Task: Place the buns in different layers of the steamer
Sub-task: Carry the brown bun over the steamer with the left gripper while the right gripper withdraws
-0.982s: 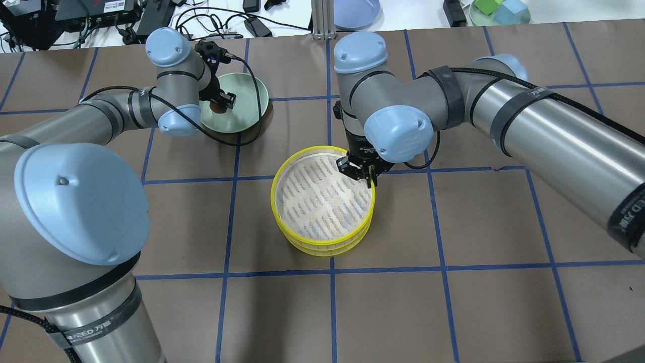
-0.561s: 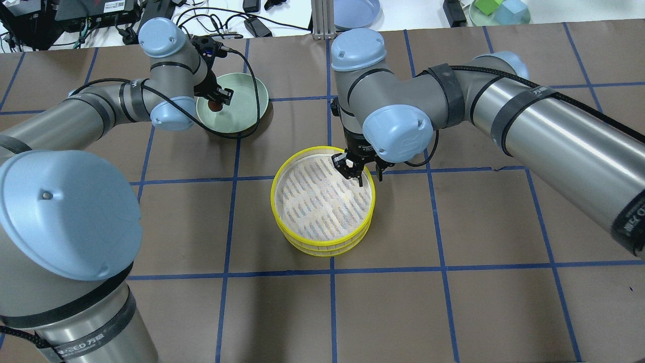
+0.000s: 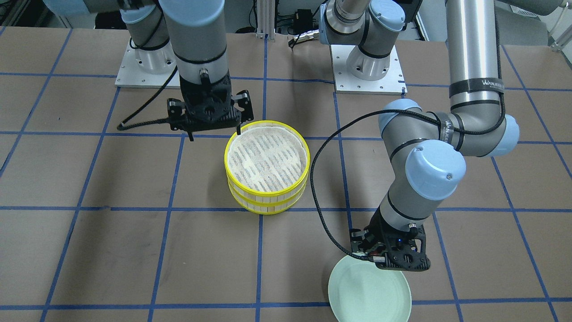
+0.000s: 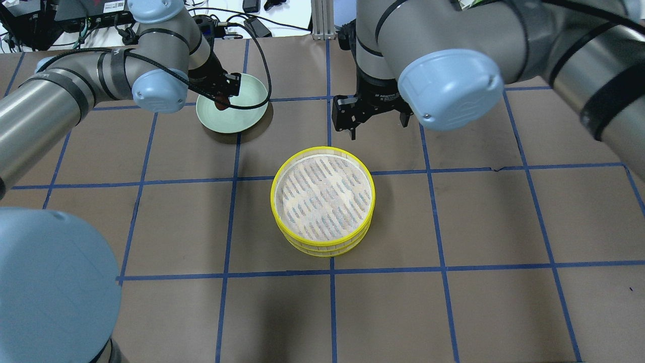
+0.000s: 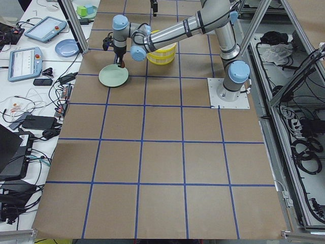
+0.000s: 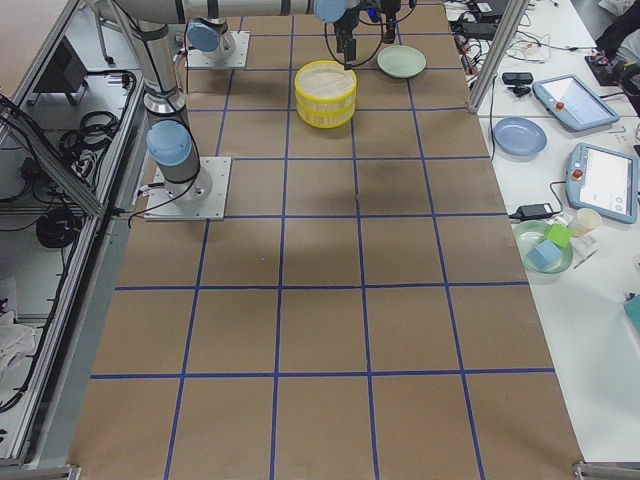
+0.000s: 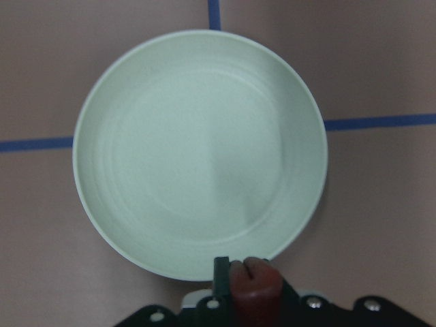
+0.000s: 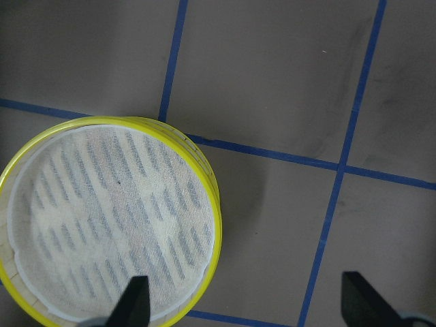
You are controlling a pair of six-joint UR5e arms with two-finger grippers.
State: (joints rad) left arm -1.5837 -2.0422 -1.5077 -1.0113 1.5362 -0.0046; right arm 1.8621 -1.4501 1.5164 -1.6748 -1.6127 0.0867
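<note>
While the left gripper point(image 4: 221, 101) hangs above the near edge of the pale green plate point(image 7: 197, 150), its fingers are closed most of the way on the dark reddish-brown bun point(image 7: 256, 291), and from the wrist view the pinch looks to sit only at the fingertips. The plate itself is bare. Well apart from it, in the middle of the table point(image 4: 453, 217), the two steamer layers stand stacked, the top tray point(image 4: 322, 199) showing nothing but its white liner and the lower tray point(image 3: 267, 206) covered by it, so I cannot tell what, if anything, lies inside that one; the pale cream bun shows in no view. The right gripper point(image 8: 246, 301) is spread wide and carries nothing, poised in the air just beyond the stack's far rim. My worry is the carry across: with so shallow a hold, a quick swing or a jolt could let the bun slip and drop onto the table short of the trays. A release too near the yellow rim could leave it perched there or rolling off. The right arm also stands close to where the left must arrive, so the two could foul each other unless it moves aside, and a knock from either would shove the top tray askew on the one beneath.
</note>
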